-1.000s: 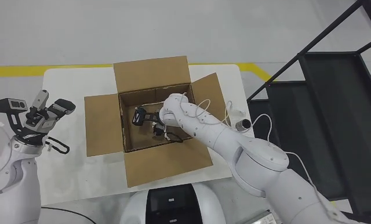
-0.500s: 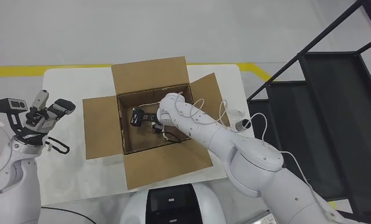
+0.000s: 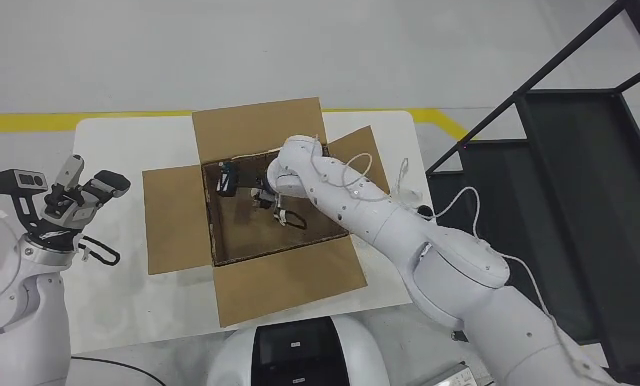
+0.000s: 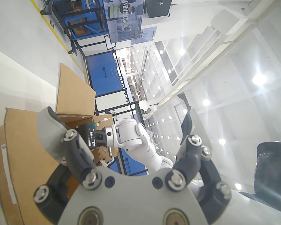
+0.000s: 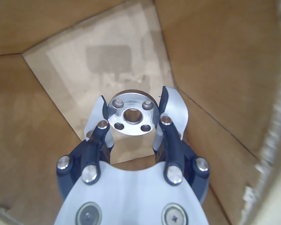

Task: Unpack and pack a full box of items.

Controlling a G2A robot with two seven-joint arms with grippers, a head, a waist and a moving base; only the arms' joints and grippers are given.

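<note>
A: While the right gripper [image 5: 133, 98] sits down inside the box [image 5: 213, 47], what's it got?
B: It pinches a round metal disc [image 5: 131, 129] by the rim, one finger on each side. Flat face with holes looks back at the wrist. Brown walls all round, the box bottom beyond.
A: From above?
B: That gripper [image 3: 230, 178] is near the middle of the box's inside. The disc is too small to tell there. Flaps folded out over the white table [image 3: 120, 146].
A: Left gripper [image 4: 116, 112]?
B: Spread wide, holding nothing, pointing up. It's at the table's left edge, well apart from the box.
A: Else?
B: Dark stairs [image 3: 560, 156] right of the table.
</note>
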